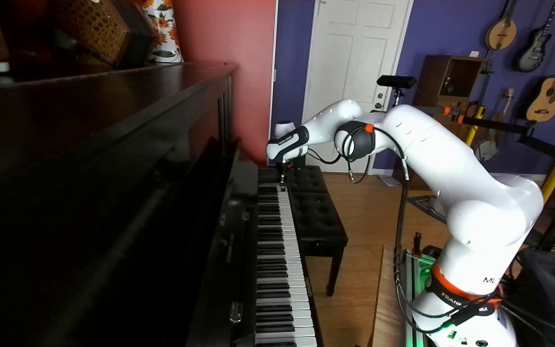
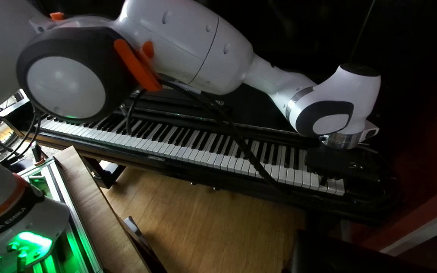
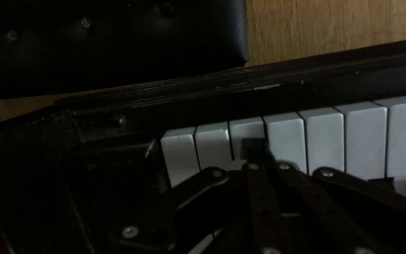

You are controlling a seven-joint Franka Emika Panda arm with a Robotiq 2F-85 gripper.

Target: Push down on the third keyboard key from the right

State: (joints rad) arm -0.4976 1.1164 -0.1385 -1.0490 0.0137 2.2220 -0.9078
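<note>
While the white arm bends from the lower right to the centre of the frame in an exterior view, the keyboard runs from bottom centre up to mid-frame, set in the dark upright piano that fills the left. Black padded bench stands just right of the keys' upper stretch. In an exterior view the same row of keys slants from centre left down to the lower right, where the wrist points downward over the last few; a black cable crosses in front of the keys, right of centre. Wrist view, dim: gripper comes in from the bottom, jaws together, fingertips over the front part of the third white key, counted from the row's end near centre left. Cannot tell whether the tips touch that key, or whether it is down. Row continues to the right edge of the frame; bench corner in the upper left, wooden floor in the upper right.
</note>
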